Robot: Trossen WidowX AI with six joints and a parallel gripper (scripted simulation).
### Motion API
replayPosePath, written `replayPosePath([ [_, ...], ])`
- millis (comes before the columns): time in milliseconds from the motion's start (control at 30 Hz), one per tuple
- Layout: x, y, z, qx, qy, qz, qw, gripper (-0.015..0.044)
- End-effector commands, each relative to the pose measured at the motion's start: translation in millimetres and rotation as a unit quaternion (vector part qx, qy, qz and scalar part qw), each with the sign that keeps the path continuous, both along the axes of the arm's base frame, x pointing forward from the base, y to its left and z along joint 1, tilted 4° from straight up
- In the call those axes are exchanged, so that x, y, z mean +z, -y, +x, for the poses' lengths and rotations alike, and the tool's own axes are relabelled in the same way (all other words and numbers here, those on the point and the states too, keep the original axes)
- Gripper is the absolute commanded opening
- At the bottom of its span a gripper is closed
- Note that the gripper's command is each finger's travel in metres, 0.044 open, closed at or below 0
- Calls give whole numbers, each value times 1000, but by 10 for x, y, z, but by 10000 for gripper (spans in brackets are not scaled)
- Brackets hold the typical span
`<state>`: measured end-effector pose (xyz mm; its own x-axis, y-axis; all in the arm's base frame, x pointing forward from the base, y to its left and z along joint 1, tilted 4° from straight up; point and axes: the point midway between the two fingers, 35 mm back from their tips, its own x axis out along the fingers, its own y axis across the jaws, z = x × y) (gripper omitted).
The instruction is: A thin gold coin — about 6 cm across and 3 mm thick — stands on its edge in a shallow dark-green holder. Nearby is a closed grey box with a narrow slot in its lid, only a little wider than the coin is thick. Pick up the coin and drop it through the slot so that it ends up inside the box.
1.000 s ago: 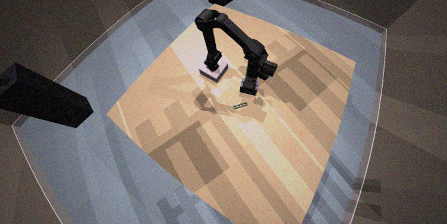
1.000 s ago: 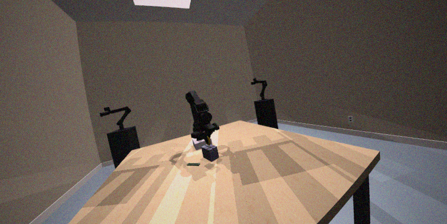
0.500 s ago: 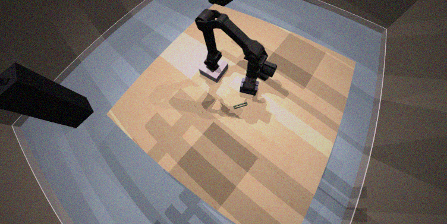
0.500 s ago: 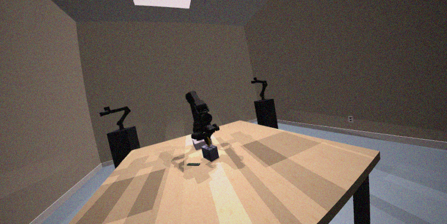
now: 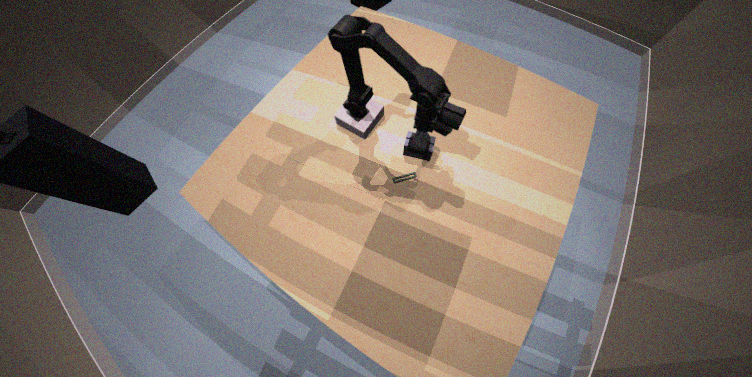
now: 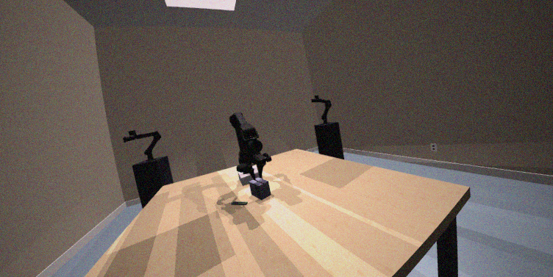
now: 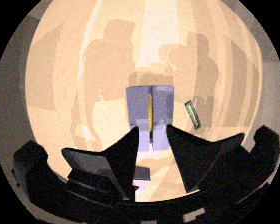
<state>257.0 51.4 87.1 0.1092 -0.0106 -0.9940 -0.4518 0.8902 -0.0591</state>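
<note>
Where the claw is held: the claw (image 5: 420, 135) (image 6: 257, 178) (image 7: 152, 128) is pointed down above the lid of the grey box (image 5: 418, 152) (image 6: 259, 189) (image 7: 163, 102).
State of the claw: released, with its two black fingers parted and nothing gripped between them.
Gold coin: the coin (image 7: 150, 112) is seen edge-on in the wrist view, as a thin yellow line set upright in the slot of the lid, beneath and just ahead of the parted fingertips. How deeply it is sunk cannot be told.
Grey box: the closed box is placed directly under the claw, its lid divided by the narrow slot, which is lined up with the gap between the fingers.
Green holder: the shallow, dark-green holder (image 5: 404, 177) (image 6: 239, 203) (image 7: 192, 115) is laid off to one side of the claw, on the right in the wrist view, near the box but apart from it.
Black arm: the arm (image 5: 399, 55) (image 6: 240, 141) is raised from a pale base (image 5: 363, 131) (image 6: 243, 177) and bent over towards the claw.
Worktop: light wood (image 5: 400, 295) (image 6: 348, 205) (image 7: 56, 75) is spread below the claw and crossed by bands of light and shadow.
</note>
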Motion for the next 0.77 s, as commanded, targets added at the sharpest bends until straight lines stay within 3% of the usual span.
replayPosePath([
  [0,31,-1,-2,0,0,0,1000,213],
  [300,397,-2,-58,0,-2,0,1000,440],
  [400,614,4,-120,1,-4,0,1000,440],
  [733,614,4,-120,1,-4,0,1000,440],
])
